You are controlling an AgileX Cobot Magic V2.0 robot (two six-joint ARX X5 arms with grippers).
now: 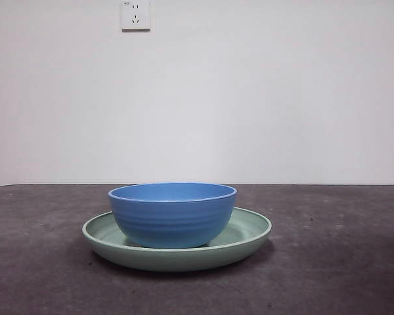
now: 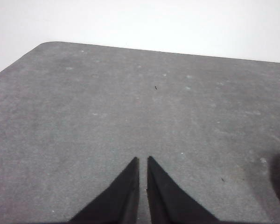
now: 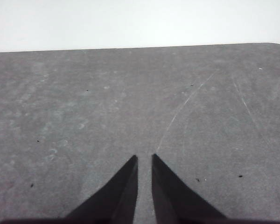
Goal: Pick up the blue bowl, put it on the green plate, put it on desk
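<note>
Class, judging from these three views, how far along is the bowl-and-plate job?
Done: the blue bowl sits in the green plate. In hand: nothing; the left gripper and right gripper hover over bare desk. Left: moving the bowl onto the desk.

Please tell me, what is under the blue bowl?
The blue bowl stands on the green plate, which lies on the desk. The bowl covers the plate's middle, so that part cannot be seen. The bowl's inside is also hidden from this low front view.
</note>
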